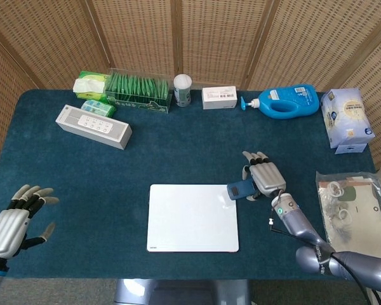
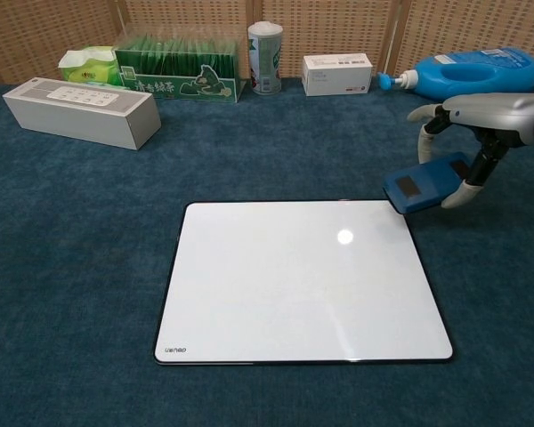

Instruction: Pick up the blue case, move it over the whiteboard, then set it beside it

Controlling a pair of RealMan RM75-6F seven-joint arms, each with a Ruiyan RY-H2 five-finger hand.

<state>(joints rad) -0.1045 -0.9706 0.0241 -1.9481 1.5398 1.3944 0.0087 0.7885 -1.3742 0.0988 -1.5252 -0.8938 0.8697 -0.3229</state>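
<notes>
Fingers [image 2: 473,190] of the right hand [image 1: 267,180] are curled round the case [image 2: 425,181], thumb on one side, the rest on the other; hand comes at it from the right and the grip sits on the end away from the board. Left hand [image 1: 13,223] is well off to the left of the board [image 1: 193,218], fingers spread, holding nothing.

Case hangs at the board's far right corner, partly over the edge, partly over bare cloth, tilted w/ the board-side end a bit lower. Whether it touches the board: can't tell, looks just clear in chest view.

Handling, my read:
- small, flat, hard-shell look, so prob. light and stiff; no sag or flex showing.
- smooth plastic-ish surface, so could slip if the pinch eases; held at one end only, so the free end may swing or droop.
- better hold = across the short sides nearer the middle, not the tip.
- dark patch on top looks like a label or window, avoid pressing there.

Set-down: flat on the cloth just beside the board's right edge, level it first, release low so it doesn't skid onto the board.
</notes>
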